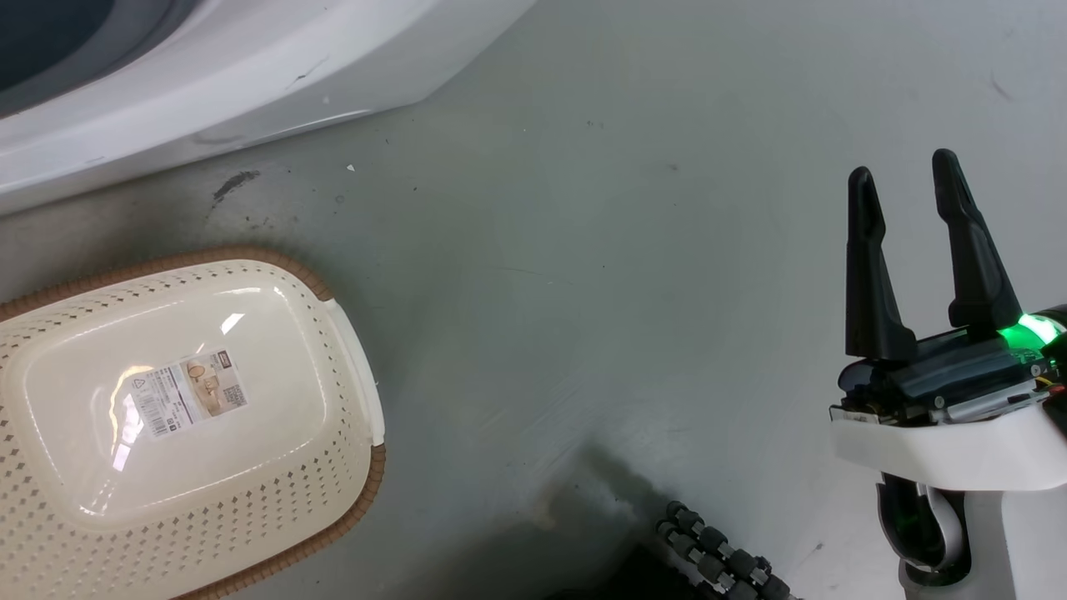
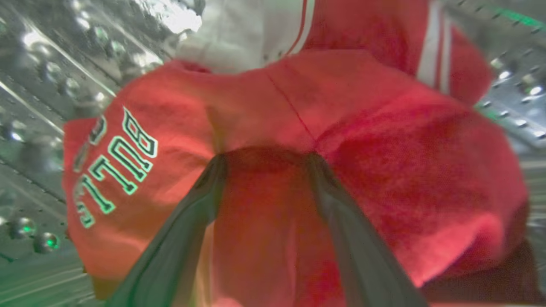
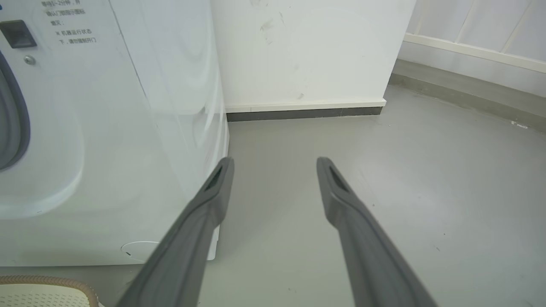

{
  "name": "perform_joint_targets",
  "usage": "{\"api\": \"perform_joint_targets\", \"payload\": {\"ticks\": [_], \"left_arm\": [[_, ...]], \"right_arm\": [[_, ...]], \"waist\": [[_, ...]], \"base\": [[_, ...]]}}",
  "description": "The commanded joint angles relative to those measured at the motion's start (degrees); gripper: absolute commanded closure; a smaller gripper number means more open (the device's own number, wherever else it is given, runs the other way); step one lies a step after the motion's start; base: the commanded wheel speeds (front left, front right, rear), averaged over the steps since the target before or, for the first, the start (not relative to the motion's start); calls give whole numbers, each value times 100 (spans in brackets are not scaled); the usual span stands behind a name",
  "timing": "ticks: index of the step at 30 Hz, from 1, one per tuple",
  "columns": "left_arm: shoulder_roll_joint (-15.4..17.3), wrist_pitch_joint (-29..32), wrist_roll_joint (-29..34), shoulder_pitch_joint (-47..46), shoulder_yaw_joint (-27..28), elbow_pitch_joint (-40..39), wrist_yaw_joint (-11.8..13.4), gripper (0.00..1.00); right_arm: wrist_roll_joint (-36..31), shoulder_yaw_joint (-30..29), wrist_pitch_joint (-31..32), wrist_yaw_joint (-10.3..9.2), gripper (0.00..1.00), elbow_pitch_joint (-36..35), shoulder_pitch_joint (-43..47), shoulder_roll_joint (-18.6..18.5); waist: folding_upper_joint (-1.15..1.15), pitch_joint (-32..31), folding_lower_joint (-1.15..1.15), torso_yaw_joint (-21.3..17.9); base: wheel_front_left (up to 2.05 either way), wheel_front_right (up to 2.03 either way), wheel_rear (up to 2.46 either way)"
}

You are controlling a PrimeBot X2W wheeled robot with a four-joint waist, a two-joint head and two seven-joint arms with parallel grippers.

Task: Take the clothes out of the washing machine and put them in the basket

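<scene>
Clothes [image 2: 384, 149], one red garment with white-and-black lettering, are met by the left gripper [image 2: 266, 155] inside the perforated steel drum [image 2: 38, 106]. The two fingers are spread, their tips are pressed into the fabric, and cloth lies between them; the jaws are recorded as released, not clenched. The right gripper [image 1: 903, 167] is likewise held released, fingers apart, above the grey floor [image 1: 583, 292], with the washing machine [image 3: 128, 128] to its left. The basket [image 1: 275, 257] is set on the floor near the machine's base, at the robot's left, and a printed label [image 1: 193, 392] is noted on its bottom.
</scene>
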Motion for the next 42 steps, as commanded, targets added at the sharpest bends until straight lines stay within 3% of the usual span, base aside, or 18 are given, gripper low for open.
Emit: {"api": "perform_joint_targets", "payload": {"ticks": [1,10,11,13,27,42], "left_arm": [[6,51,-33,-5,-13,50,-5,0],[68,-77,-129,131,-57,93,-3,0],[57,-98,-144,134,-65,94,-3,15],[47,-200,-157,142,-92,52,-3,100],[-142,-1115,-600,554,-230,-34,-5,100],[-728,-2838,-1678,2332,-847,-386,-5,100]], "right_arm": [[25,-15,-12,-4,0,-19,-86,13],[122,-7,-12,-4,0,-32,-129,13],[131,-12,-12,-4,0,-29,-132,13],[134,-13,-12,-4,0,-29,-147,13],[-39,-72,-12,-4,0,43,-60,14],[-605,-147,-12,-4,0,283,439,10]], "waist": [[0,27,-1,-7],[0,134,-1,-38],[0,139,-1,-35],[0,149,-1,-27],[0,-291,-1,185],[0,-1797,-1,878]], "base": [[0,0,0],[0,0,0],[0,0,0],[0,0,0],[0,0,0],[0,0,0]]}}
